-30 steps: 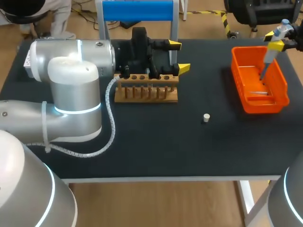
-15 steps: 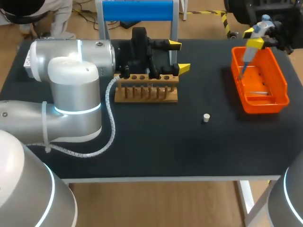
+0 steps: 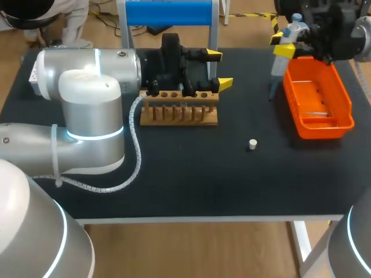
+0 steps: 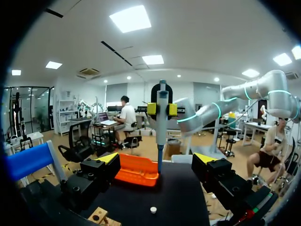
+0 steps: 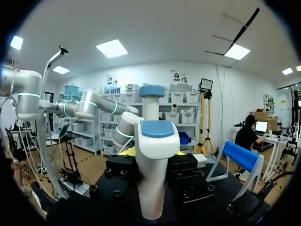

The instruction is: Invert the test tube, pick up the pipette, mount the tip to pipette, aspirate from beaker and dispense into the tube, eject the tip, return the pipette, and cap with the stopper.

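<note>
From above, the pipette [image 3: 277,68] is white and blue, with a thin tip pointing down. It hangs over the tabletop [image 3: 191,174], just beside the orange tray [image 3: 324,124]. The right tool [image 3: 282,46] grips it. The left tool [image 3: 219,69] is wide open by the wooden rack [image 3: 179,114] and holds nothing.

From the left wrist, the pipette [image 4: 161,125] stands upright, well ahead of the open left tool [image 4: 156,159].

From the right wrist, the right tool [image 5: 153,181] squeezes the pipette [image 5: 153,141] from both sides.

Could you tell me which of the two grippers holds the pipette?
The right gripper, shut on the pipette; the left gripper is open and empty.
</note>
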